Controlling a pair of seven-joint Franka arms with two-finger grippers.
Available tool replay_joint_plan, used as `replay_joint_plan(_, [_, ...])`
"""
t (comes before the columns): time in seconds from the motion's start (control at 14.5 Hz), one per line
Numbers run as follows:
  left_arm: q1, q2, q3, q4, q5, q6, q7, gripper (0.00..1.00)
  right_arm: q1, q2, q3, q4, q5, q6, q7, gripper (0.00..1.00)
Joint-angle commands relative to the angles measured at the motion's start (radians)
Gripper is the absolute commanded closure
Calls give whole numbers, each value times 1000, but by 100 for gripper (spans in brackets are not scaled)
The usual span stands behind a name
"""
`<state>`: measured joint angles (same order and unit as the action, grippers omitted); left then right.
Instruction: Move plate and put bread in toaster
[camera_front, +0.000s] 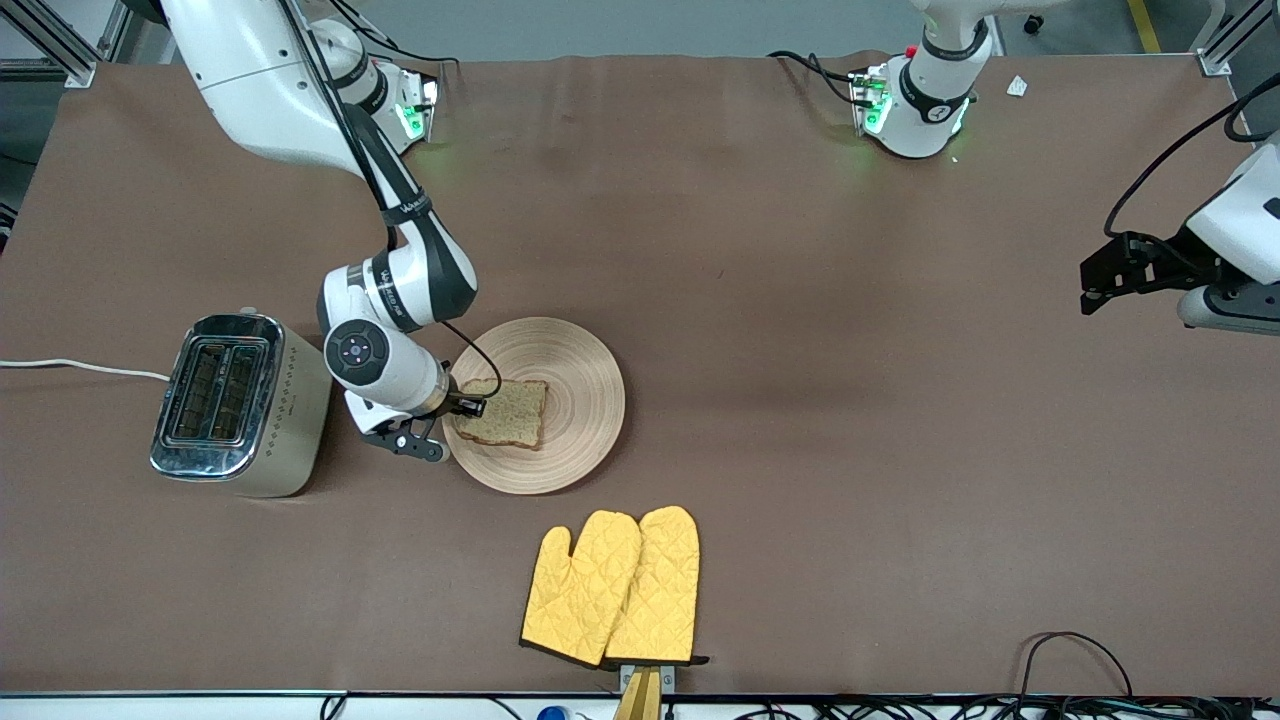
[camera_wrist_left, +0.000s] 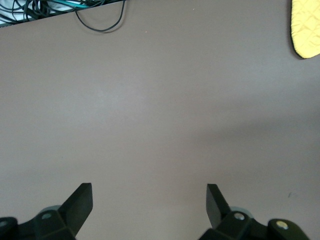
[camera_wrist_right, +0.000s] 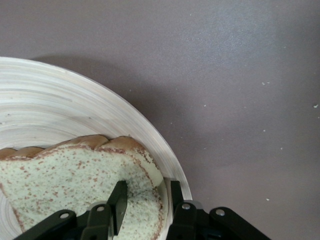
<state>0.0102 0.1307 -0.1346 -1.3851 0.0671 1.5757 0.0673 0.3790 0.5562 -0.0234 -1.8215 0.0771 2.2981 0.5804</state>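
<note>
Bread: one speckled brown slice lying flat on the plate, on the part of the plate toward the right arm's end of the table. Its edge sits between the right gripper's fingers.
Plate: round light wooden plate on the brown table, just beside the toaster, toward the left arm's end from it. Right gripper is at its rim on the toaster side.
Right gripper: low at the plate rim, reaching in from the toaster side. In the right wrist view one finger rests on top of the slice, the other finger sits at the slice's edge against the plate rim. Jaws about half open, closing on the edge of the bread but not yet pinching it. Slice is not lifted.
Toaster: cream body, chrome top, two slots facing up, both look empty. Sits just beside the right gripper, on its side away from the plate. White cord runs off toward the right arm's end of the table.
Left gripper: up in the air over bare table at the left arm's end, well apart from plate, bread and toaster. Fingers spread wide, nothing between them. Arm waits.
Oven mitts: yellow quilted pair lying flat, nearer to the front camera than the plate, near the right gripper but not touching anything. A corner of one shows in the left wrist view.
</note>
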Motion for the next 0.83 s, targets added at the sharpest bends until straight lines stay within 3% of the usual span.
replay_joint_plan(0.0, [-61, -31, 76, -32, -12, -11, 6, 0, -3, -6, 6, -24, 15, 23, -1, 61])
replay_joint_plan(0.28, [-70, -72, 83, -75, -16, -9, -9, 0, -3, 4, 6, -24, 26, 32, -2, 69])
replay_joint_plan(0.41, [-64, -74, 82, -81, -18, -6, -9, 0, 0, 10, 6, -24, 29, 41, -2, 81])
replay_joint_plan(0.55, [-33, -72, 82, -75, -90, 0, -36, 0, -2, 10, 6, -24, 29, 38, -1, 89])
replay_joint_plan(0.76, [-33, -74, 79, -78, -101, 1, -121, 0, -3, 10, 6, -24, 29, 34, -2, 98])
